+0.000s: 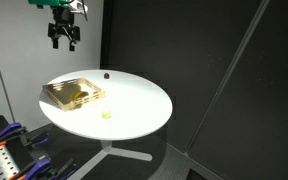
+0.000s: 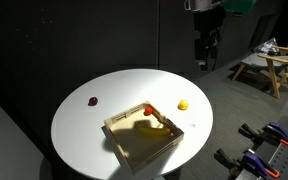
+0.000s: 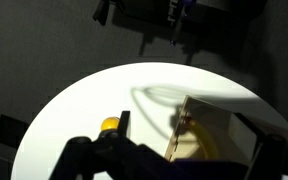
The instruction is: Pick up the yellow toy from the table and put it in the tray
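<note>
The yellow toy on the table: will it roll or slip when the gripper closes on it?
The yellow toy probably can roll: it looks small and roundish, lying loose on the smooth white table. It is likely light, being far smaller than the tray. Its stiffness cannot be told from here.

Light: bright on the round white desk, with a dark backdrop in all views.
Source: from above.
Shadows: a soft dark patch inside the shallow square tan wooden tray; a curved shadow on the desk in the wrist view.
Glare: the desk top is washed out to plain white.
Focus: the wrist view is soft, and the dark robot hand at its bottom edge is blurred.
Detail: both exterior views are coarse.
</note>
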Robot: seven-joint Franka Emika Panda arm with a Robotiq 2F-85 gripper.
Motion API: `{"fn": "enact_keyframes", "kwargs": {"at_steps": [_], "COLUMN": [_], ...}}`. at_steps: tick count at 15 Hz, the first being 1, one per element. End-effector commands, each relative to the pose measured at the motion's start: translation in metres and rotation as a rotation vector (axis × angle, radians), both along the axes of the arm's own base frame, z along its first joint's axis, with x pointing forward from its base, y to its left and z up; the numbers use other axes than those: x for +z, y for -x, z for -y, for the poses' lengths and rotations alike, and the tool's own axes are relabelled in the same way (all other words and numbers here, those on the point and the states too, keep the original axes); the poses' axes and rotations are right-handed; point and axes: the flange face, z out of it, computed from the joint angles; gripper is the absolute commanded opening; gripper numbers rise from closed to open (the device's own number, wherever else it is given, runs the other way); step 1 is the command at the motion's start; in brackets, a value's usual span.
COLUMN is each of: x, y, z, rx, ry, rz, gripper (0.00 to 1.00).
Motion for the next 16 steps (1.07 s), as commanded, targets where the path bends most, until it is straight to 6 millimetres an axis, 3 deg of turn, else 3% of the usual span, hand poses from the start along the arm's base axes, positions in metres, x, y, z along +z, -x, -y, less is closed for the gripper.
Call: {"fn": "enact_keyframes", "kwargs": {"at_steps": [1,13,16], "x": [0.004,0.028,0.026], "y": [-0.003,-0.03,-0.041], "z": [0.003,0.049,0.064], "rx": [-0.007,-0.044,-0.052], "ry": [-0.016,-0.186,-0.201], "rz": [0.009,0.151,0.206], "gripper": [1.0,1.0,1.0]}}
